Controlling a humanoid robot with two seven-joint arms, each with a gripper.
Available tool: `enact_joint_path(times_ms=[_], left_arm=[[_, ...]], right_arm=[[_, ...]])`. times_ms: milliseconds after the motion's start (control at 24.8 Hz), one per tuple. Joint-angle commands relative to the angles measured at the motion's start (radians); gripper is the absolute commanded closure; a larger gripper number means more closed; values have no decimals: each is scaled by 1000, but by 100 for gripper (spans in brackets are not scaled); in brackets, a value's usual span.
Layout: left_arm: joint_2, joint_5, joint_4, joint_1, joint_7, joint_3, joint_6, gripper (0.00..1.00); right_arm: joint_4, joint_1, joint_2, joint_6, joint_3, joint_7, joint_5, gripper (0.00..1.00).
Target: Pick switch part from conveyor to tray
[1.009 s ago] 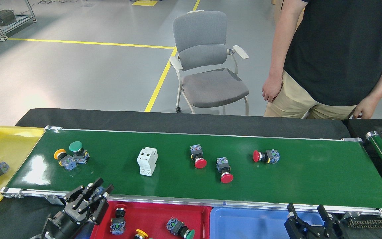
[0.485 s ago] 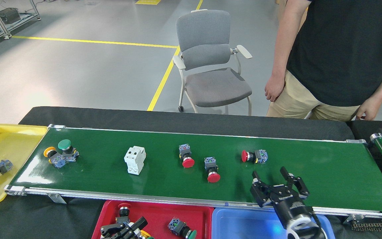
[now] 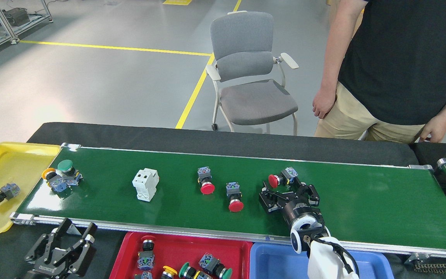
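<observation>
A: Where was the switch part (image 3: 283, 178) at that moment?
B: On the conveyor (image 3: 378, 201), right of the belt's middle and nearer its far rail, lying on its side with the red cap pointing left. It had ridden leftward with the belt over the last second, as had everything else on it.

A: And the right hand (image 3: 289, 195)?
B: It had come up from the near edge and out over the belt. Its fingers were spread, unclenched, just short of the part on the near side. It gripped nothing, and I couldn't tell whether a fingertip touched the part.

A: What did that mean for the task?
B: I'd judge the reach was nearly done and the closing was not. The part was drifting left, so the hand would likely need to track it while it closed.

A: The left hand (image 3: 65, 248)?
B: Released too, empty, off the belt beside the near left corner, next to the red tray (image 3: 122, 259).

A: Anything else nearby?
B: Two more red buttons (image 3: 221, 190) and a white breaker (image 3: 144, 184) lay further left, a blue tray (image 3: 269, 263) sat below the right arm, and a person (image 3: 397, 69) stood beyond the far edge.
</observation>
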Motion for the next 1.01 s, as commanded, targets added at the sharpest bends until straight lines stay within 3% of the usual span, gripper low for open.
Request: enact_joint_path(times_ms=[0,121,283,323,485,606,808,969], left_arm=[[36,-1,-1,-12,10,1,11,0],[45,-1,-4,-15,4,-7,13,0],[53,-40,28,-90,-14,-51,14,0],[53,-66,54,-121,-17,-83,14,0],[53,-107,160,-230,-19,-160,17,0],[53,-116,220,-293,-28,-181,31,0],[57,-118,352,-391,-33,-209,71,0],[66,-147,451,-463,-30,-255,148,0]], right_arm=[[39,-39,23,10,3,-18,-1,1],[136,-94,46,10,9,-34,-3,4],[188,-148,38,-24,38,-80,-6,50],[188,-148,29,-57,40,-88,-7,56],[163,-145,23,-105,40,-90,-32,59],[44,-109,9,-206,40,-77,-67,58],[-350,164,-110,-586,40,-30,-168,54],[-455,283,-101,-832,41,13,-200,54]])
